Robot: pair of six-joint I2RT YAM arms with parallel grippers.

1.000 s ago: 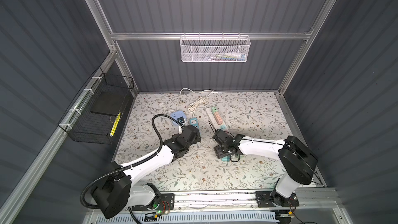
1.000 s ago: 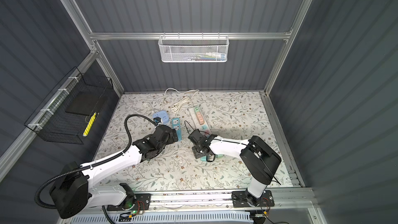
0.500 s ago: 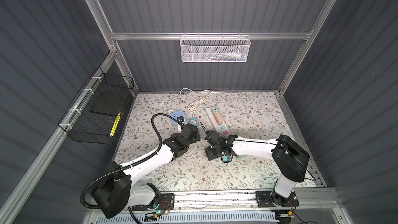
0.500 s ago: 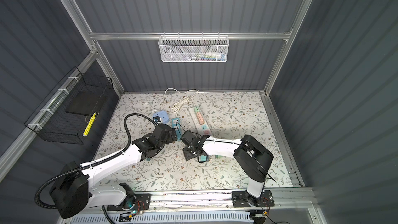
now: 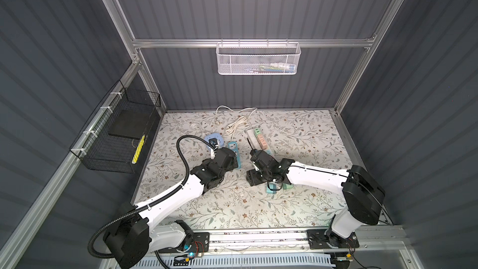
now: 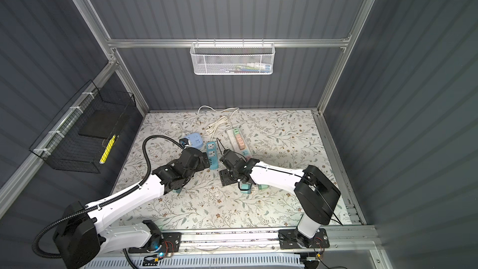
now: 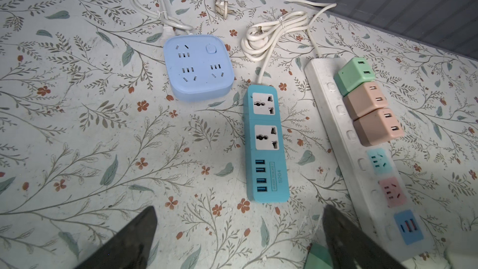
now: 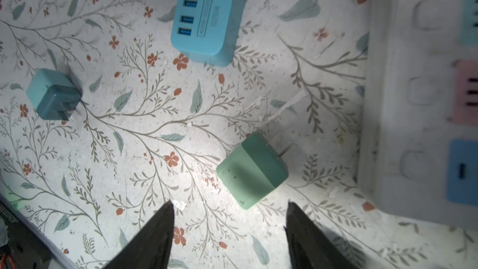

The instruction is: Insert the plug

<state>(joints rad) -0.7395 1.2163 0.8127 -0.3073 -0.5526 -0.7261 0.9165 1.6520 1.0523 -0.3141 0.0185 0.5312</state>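
A green plug [image 8: 252,169] lies on its side on the floral mat [image 8: 144,130], prongs toward the white power strip [image 8: 413,99]. My right gripper [image 8: 230,203] is open just short of it, with nothing between its fingers. In both top views this gripper [image 5: 254,177] hides that plug. My left gripper [image 7: 239,208] is wide open and empty, hovering before the end of the teal power strip [image 7: 266,143]. A corner of the green plug [image 7: 318,257] shows beside one of its fingers. In a top view the left gripper [image 5: 230,163] sits over the teal strip's near end.
A teal plug [image 8: 53,94] lies loose on the mat. The white strip [image 7: 362,151] carries a green cube [image 7: 354,75] and two tan cubes. A blue square socket [image 7: 199,67] and white cords [image 7: 271,34] lie behind. More plug cubes [image 5: 274,189] lie under the right forearm.
My right gripper has swung left across the mat toward the teal strip and the left arm. The left arm has barely moved.
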